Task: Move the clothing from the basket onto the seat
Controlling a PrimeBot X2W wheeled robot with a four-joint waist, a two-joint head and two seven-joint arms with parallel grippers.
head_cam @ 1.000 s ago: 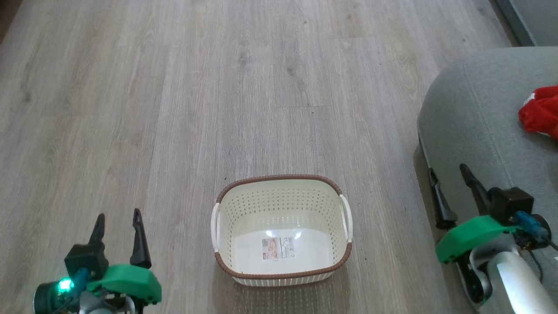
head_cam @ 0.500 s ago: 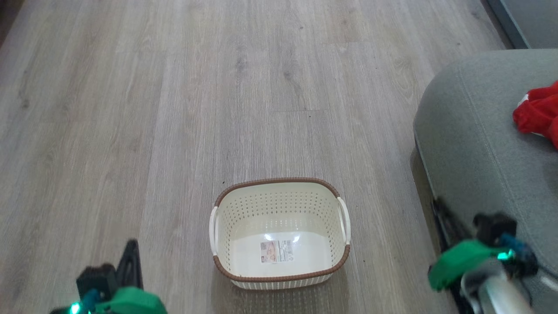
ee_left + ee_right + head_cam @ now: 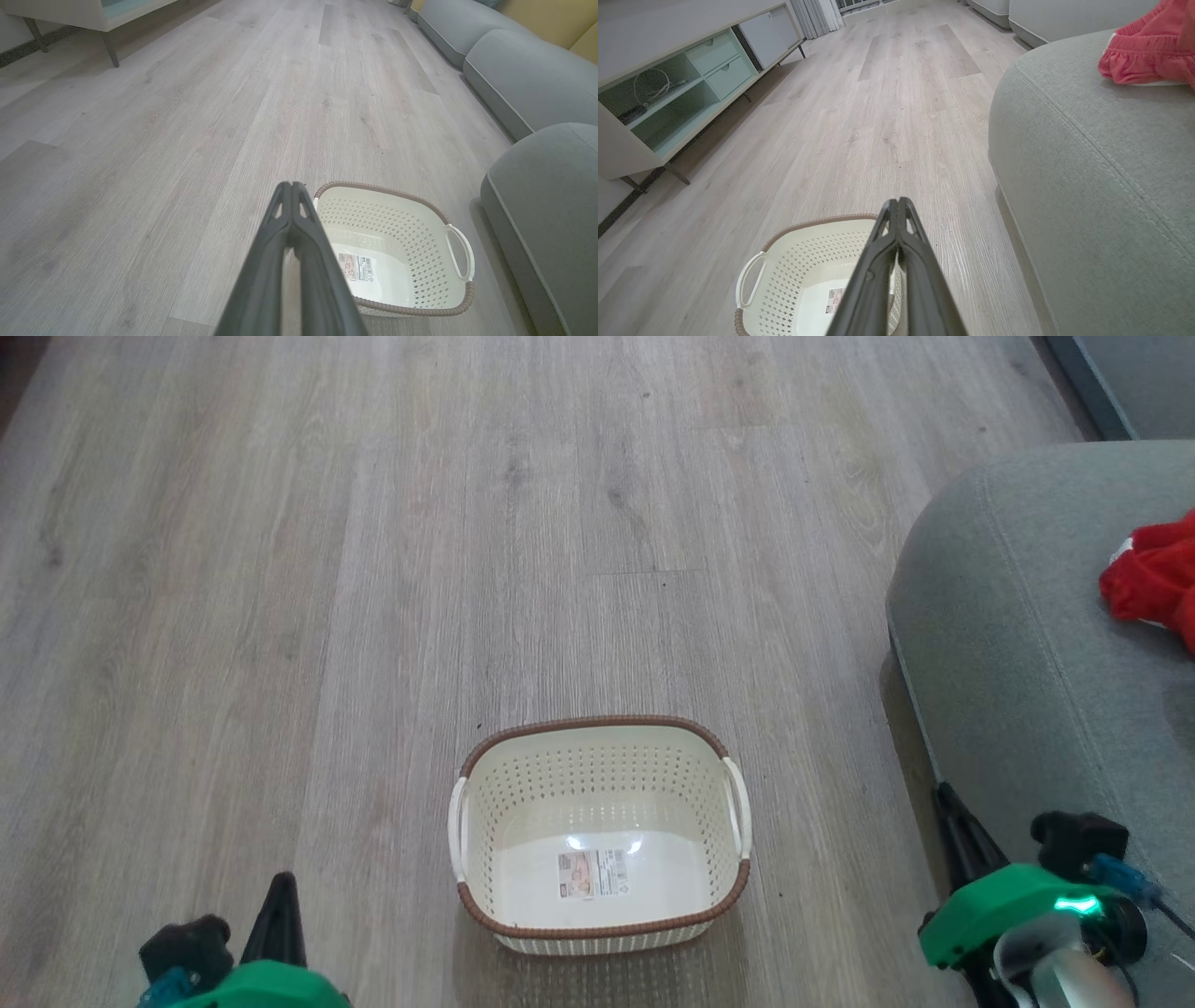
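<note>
Clothing (image 3: 1153, 583) at 3 o'clock in the head view: a bunched red heap with a sliver of white, lying on top of the seat (image 3: 1027, 644), well apart from the basket (image 3: 597, 721). Basket at 6 o'clock, upright on the wood-look floor (image 3: 373, 569), with bare perforated walls and a label sticker (image 3: 593, 875) flat on its bottom. White handles (image 3: 738, 803) at its 3 and 9 o'clock sides. Seat near the basket toward 3 o'clock, a strip of floor between, not touching. Left gripper (image 3: 282, 887) low at 7 o'clock, fingers closed tip to tip on each other alone, over floor off the basket's 9 o'clock side. Right gripper (image 3: 948, 798) low at 5 o'clock, fingers likewise pressed together, clamped on no fabric, tip beside the seat's near edge. In the right wrist view, a low cabinet (image 3: 668, 93) with open shelves at 10 o'clock.
</note>
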